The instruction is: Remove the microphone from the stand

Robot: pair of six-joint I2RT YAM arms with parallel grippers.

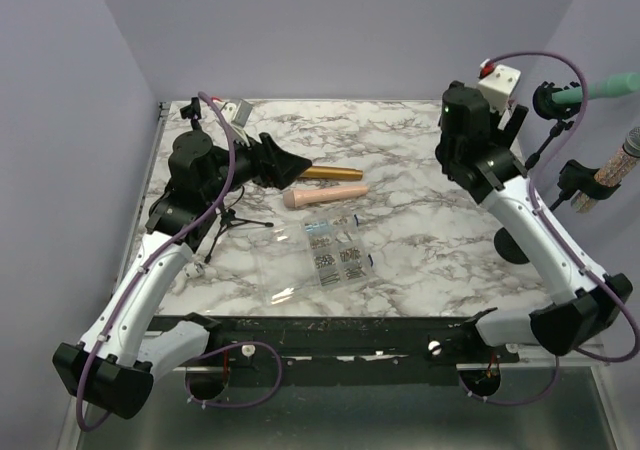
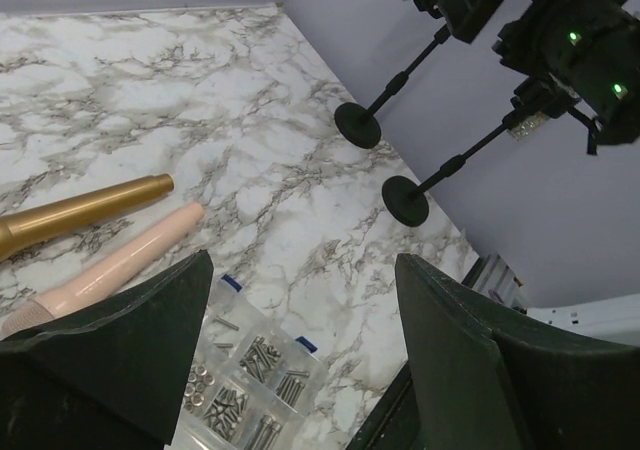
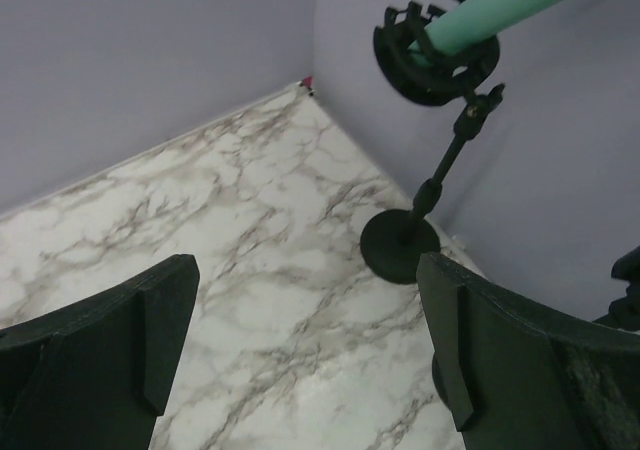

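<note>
Teal microphone [image 3: 510, 8], clipped in stand [image 3: 445, 170], up and right of right gripper [image 3: 305, 320], jaws apart. Best gripped squarely on barrel, drawn along clip axis.

Left arm [image 1: 148, 282] & right arm [image 1: 545, 235]: white links w/ black joints & jaws, purple cables [image 1: 233, 155] along each

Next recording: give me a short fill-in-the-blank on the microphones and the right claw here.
1. The right claw is ___ and holds nothing.
2. The green microphone sits clipped in a stand at the ___ edge of the table.
3. The pink microphone lies flat on the marble beside a ___ one.

Missing words: open; right; gold
</note>
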